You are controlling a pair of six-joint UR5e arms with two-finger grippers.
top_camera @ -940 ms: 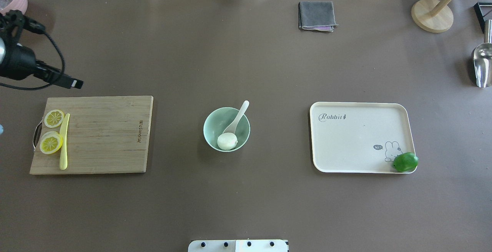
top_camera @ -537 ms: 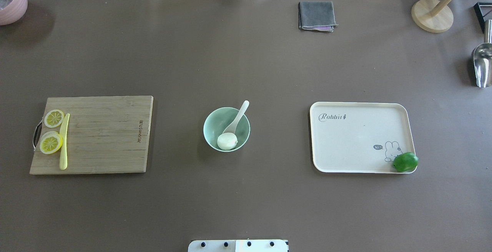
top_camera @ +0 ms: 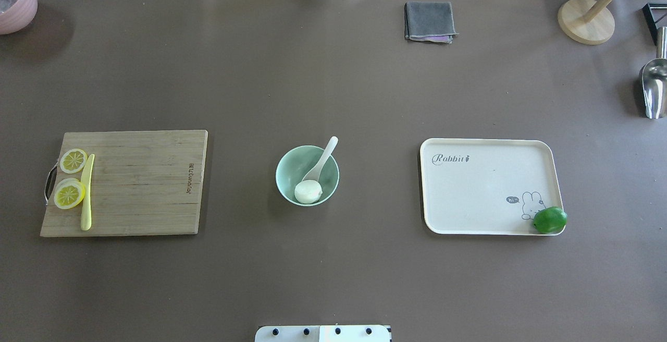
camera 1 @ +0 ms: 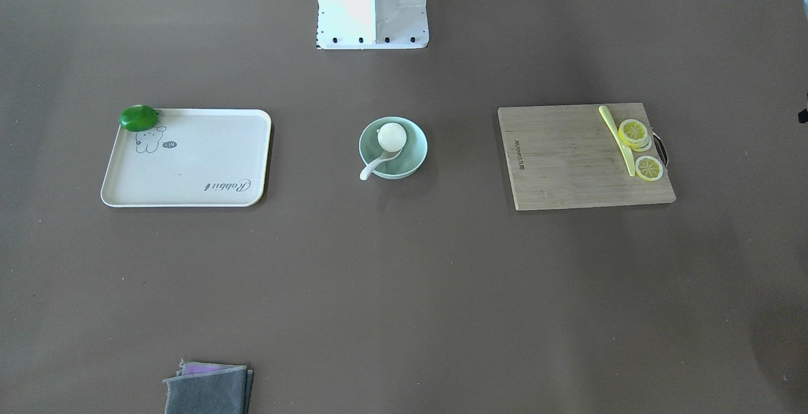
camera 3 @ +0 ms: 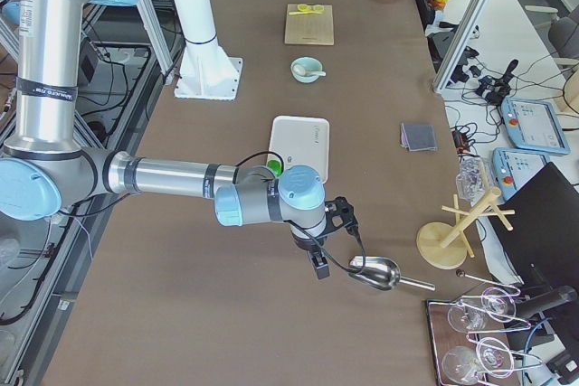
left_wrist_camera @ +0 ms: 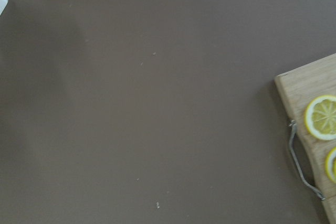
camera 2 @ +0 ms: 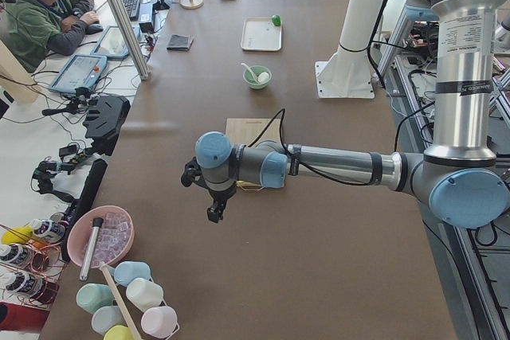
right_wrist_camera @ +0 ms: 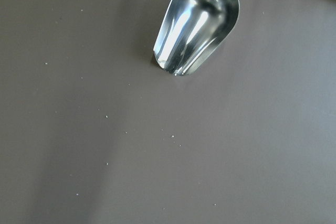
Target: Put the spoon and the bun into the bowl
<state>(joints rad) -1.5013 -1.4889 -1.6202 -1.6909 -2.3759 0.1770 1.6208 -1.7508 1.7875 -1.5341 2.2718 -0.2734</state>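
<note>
The mint-green bowl (top_camera: 285, 166) stands at the table's middle. The white bun (top_camera: 308, 192) lies inside it at the near side. The white spoon (top_camera: 325, 155) rests in the bowl with its scoop by the bun and its handle over the far-right rim. The front-facing view also shows the bowl (camera 1: 415, 149), bun (camera 1: 391, 136) and spoon (camera 1: 372, 168). My left gripper (camera 2: 215, 212) hangs over bare table beyond the cutting board, far from the bowl. My right gripper (camera 3: 319, 267) is next to a metal scoop. I cannot tell whether either is open or shut.
A wooden cutting board (top_camera: 140, 185) with lemon slices (top_camera: 70, 195) and a yellow-green knife (top_camera: 86, 192) lies left of the bowl. A cream tray (top_camera: 484, 185) with a green lime (top_camera: 550, 220) lies right. A grey cloth (top_camera: 430, 21), metal scoop (top_camera: 654, 86), wooden stand (top_camera: 586, 21) and pink tub (top_camera: 15, 0) sit along the edges.
My left arm, at the overhead view's left edge 0.9 s ago, has moved out of that view. The bowl, bun and spoon have not moved.
</note>
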